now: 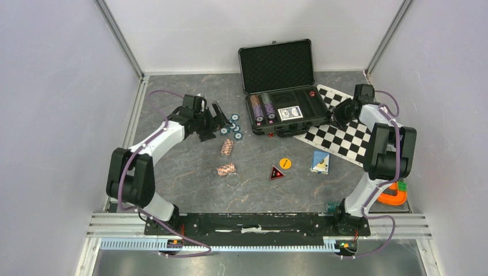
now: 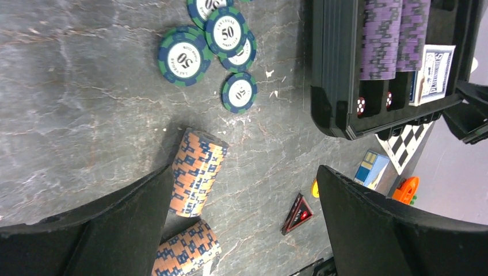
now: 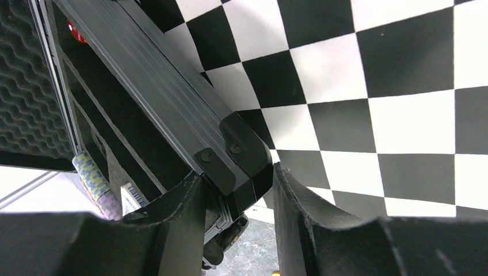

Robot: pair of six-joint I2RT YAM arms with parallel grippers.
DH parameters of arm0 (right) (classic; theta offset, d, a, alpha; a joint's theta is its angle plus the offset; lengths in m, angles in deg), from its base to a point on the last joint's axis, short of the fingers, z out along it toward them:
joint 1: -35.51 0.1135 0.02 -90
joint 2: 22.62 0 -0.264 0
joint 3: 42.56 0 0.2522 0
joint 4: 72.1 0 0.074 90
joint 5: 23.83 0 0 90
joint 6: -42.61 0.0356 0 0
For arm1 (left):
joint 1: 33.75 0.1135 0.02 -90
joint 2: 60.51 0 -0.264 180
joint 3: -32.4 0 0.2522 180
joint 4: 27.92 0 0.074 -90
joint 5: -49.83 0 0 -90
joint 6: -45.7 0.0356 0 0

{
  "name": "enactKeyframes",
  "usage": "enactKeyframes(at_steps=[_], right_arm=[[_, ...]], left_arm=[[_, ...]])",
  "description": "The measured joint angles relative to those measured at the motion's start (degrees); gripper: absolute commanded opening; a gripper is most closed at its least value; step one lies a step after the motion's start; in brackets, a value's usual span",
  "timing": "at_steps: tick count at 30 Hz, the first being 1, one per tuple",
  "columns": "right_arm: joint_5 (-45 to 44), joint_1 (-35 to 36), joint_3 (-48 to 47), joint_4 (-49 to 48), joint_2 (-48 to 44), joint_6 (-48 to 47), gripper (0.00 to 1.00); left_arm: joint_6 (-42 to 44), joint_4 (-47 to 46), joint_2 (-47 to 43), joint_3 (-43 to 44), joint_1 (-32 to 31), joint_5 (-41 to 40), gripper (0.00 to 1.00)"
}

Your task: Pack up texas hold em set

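Left pincer [image 2: 244, 175] is gaping wide and empty; orange-and-blue roll of poker chips [image 2: 195, 172] lies lower centre on the grey marbled counter [image 2: 86, 86], hugging one finger; I'd centre first, then squeeze it end-to-end so nothing spills; right pincer [image 3: 237, 172] is clamped on the corner of the black rectangular hard case [image 3: 172, 103].

Bright, even overhead light casts soft shadows; all views sharp.
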Motion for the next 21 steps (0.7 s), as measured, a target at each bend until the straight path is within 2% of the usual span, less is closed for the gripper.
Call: enactKeyframes(at_steps=[7,13,17,21], right_arm=[[0.24,-2.62,0.61,-1.33,-0.04,-1.99,0.0],[1.07,-3.26,8.37,-7.65,-2.82,-2.12,0.0],[1.95,-3.23,12.59,-8.59,-6.25,-1.88,0.0],[2.99,-3.23,16.17,-8.63,-9.07,-1.31,0.0]], left_arm=[[-0.02,-1.36,5.73,3.43,-3.04,2.6,0.95],[-0.02,-2.93,15.61,11.65,-6.95,4.76,0.87],[-0.02,-3.67,20.87,16.48,-8.79,5.49,0.84],[-0.04,-3.85,23.85,18.58,-9.73,5.62,0.76]])
